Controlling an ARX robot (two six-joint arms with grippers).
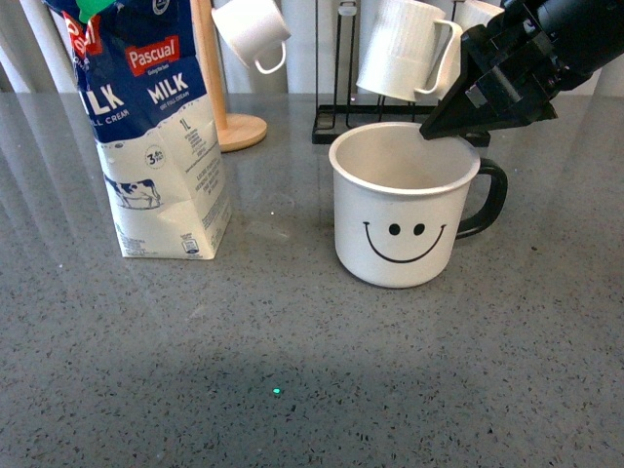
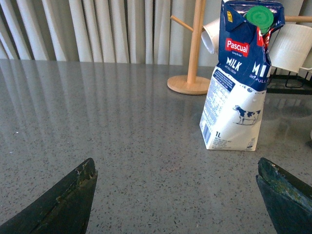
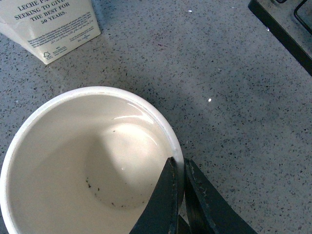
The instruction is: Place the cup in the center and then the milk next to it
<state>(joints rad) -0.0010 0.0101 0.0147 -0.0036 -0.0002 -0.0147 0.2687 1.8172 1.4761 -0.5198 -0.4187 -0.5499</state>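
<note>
1. My right gripper (image 3: 178,165) has its jaws pinched on the cup (image 1: 405,219) at the far right of its rim, one finger inside and one outside.
2. The cup appears to rest on the table (image 1: 292,390), roughly central. I judge that step nearly done, with only the release pending.
3. The milk (image 1: 161,146) stands upright to the cup's left, apart from it.
4. My left gripper (image 2: 175,165) faces the milk, jaws wide and empty. The milk move remains.
</note>
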